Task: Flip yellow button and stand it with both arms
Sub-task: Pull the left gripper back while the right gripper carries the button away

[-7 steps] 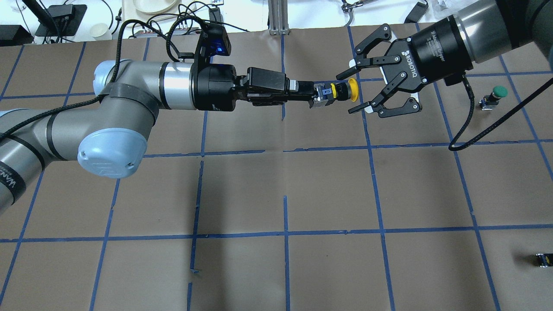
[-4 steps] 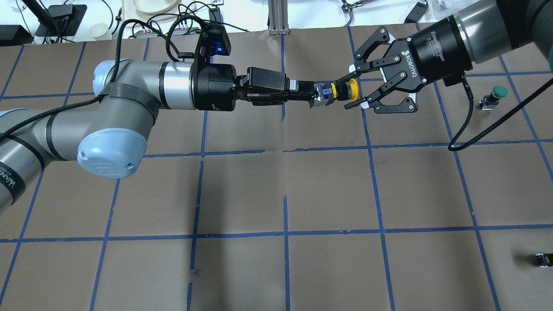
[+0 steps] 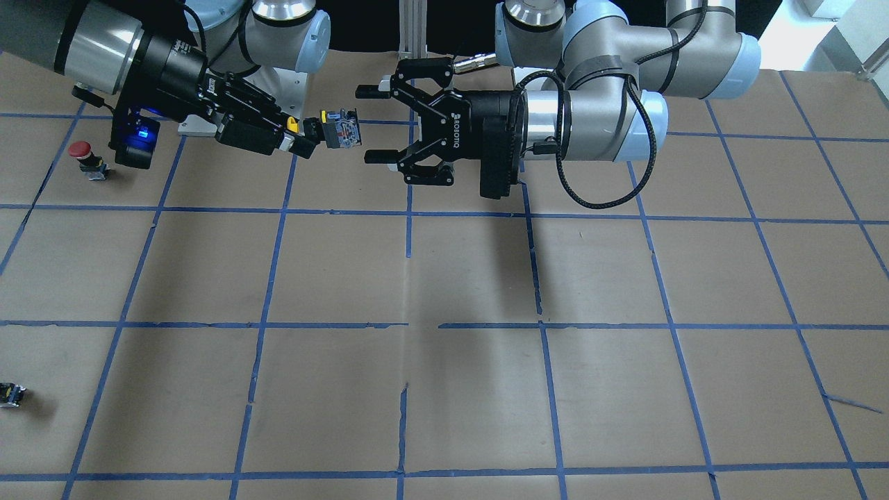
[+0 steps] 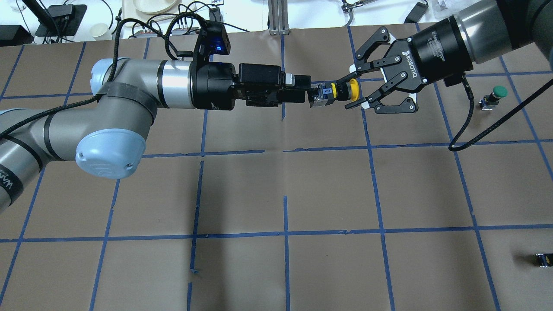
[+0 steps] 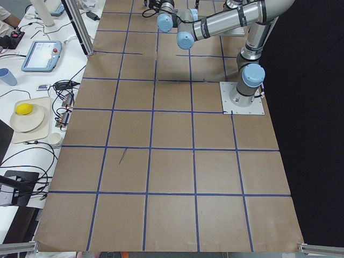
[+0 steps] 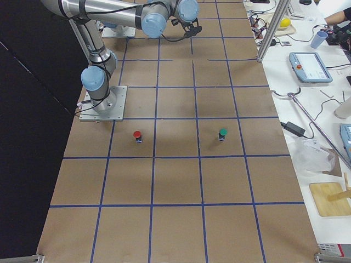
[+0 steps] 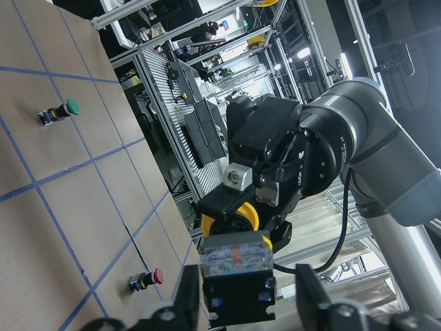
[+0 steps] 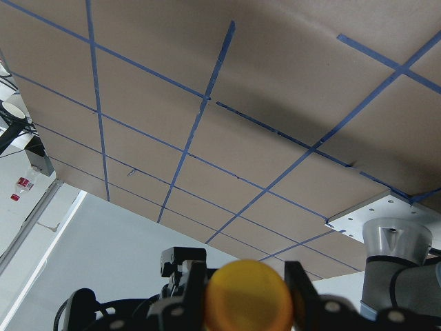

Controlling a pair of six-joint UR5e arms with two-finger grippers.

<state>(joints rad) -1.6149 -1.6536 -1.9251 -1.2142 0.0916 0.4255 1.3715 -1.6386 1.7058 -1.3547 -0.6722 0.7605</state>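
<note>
In the front-facing view one yellow button (image 3: 339,129) is counted, held in the air above the table (image 3: 472,278). One red-capped button (image 3: 82,151) and one small dark block (image 3: 11,394) are counted on the paper. The right arm (image 3: 97,45) and the left arm (image 3: 597,111) are stretched roughly level toward each other. The button's cap end is clamped by the right gripper (image 3: 303,133). The left gripper (image 3: 364,125) is spread wide, its fingertips set to either side of the button's grey end and clear of it.

From overhead, the yellow button (image 4: 332,91) is seen lying horizontally between the two grippers, cap toward the right arm. One green-capped button (image 4: 497,93) and one small dark block (image 4: 542,259) are seen at the right.

In the exterior left view both arms are shown small at the far end, and nothing can be judged of the grippers.

In the exterior right view the red-capped button (image 6: 137,135) and the green-capped button (image 6: 222,132) are seen upright and well apart.

In the left wrist view the button's grey end (image 7: 238,272) is turned to the lens, with a gap beside one of the fingers (image 7: 311,298).

In the right wrist view the yellow cap (image 8: 248,300) is pinched between two fingers.
</note>
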